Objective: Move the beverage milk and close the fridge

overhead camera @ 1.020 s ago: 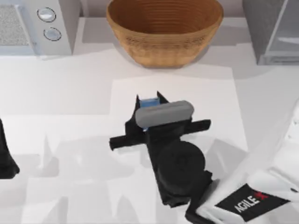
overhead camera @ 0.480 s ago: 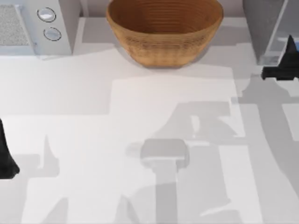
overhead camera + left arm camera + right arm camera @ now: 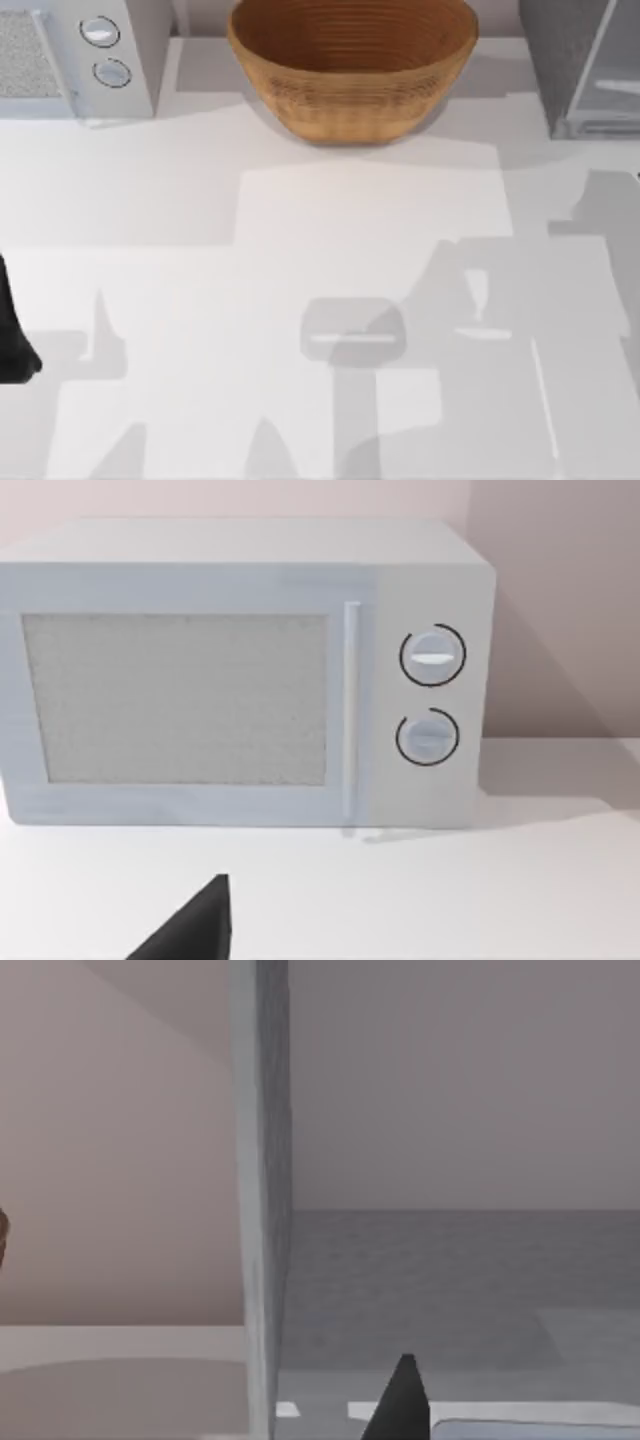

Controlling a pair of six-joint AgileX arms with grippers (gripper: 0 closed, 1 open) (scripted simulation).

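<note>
The basket (image 3: 352,62) is tan wicker with ringed weave, and the table (image 3: 300,220) under it is white with grey shadows. The microwave (image 3: 245,670) in front of my left wrist is white with a grey speckled window and two pale round knobs. My fingertip (image 3: 400,1405) is black against the grey speckled fridge (image 3: 262,1190).
</note>
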